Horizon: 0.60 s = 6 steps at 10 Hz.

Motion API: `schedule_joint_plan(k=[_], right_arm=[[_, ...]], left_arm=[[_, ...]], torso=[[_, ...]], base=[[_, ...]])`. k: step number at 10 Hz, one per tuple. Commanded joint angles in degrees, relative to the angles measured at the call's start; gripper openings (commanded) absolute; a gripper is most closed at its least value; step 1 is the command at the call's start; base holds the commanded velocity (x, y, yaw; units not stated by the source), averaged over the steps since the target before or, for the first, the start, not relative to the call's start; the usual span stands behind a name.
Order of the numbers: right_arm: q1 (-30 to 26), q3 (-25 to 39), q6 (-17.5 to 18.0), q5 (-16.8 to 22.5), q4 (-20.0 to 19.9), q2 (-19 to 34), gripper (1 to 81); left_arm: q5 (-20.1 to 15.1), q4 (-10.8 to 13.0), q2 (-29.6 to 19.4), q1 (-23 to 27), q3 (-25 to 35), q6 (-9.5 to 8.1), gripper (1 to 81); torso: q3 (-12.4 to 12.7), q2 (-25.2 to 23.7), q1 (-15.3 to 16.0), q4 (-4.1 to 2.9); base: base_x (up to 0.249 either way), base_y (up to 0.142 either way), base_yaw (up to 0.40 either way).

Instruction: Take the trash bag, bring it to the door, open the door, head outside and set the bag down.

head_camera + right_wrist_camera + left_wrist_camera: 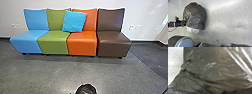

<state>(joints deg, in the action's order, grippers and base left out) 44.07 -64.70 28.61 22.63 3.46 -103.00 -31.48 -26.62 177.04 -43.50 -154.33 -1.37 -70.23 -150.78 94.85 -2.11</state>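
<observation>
At the bottom middle of the head view, the dark top of the trash bag [86, 89] shows. In the right wrist view, the full, shiny dark bag [194, 16] has white material [193, 30] at one edge, and my left gripper [184, 23] meets its side, closed on the plastic. The creased, see-through film of the bag [209, 67] is very near in the left wrist view.
Across the grey floor [55, 72] stands a row of blue [27, 40], green [53, 43], orange [82, 41] and brown [112, 42] chairs against a white wall [145, 15]. A blue pillow [74, 21] leans on the backrests.
</observation>
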Motion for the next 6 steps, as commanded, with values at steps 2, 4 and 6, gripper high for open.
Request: schedule_joint_plan(k=[2, 4, 6], right_arm=[[-4.82, 2.12, 0.13, 3.48, -1.62, 4.00, 81.1], [-4.82, 2.22, 0.13, 3.48, -1.62, 3.82, 81.1], [-4.99, 2.13, 0.13, 3.48, -1.70, 3.65, 81.1]], left_arm=[[-1.13, -0.97, 0.33, 5.74, 0.26, 0.13, 81.1], [-1.04, -0.97, -0.20, 5.31, 0.26, 0.40, 81.1], [-0.78, -0.89, -0.64, 5.04, 0.26, 0.57, 81.1]], torso=[[-5.32, -1.38, 1.38, 0.00], [-6.31, -1.92, 3.41, 0.00], [-3.94, -2.31, 4.06, 0.00]], base=[[0.000, 0.000, 0.000], [0.000, 0.000, 0.000], [0.000, 0.000, 0.000]])
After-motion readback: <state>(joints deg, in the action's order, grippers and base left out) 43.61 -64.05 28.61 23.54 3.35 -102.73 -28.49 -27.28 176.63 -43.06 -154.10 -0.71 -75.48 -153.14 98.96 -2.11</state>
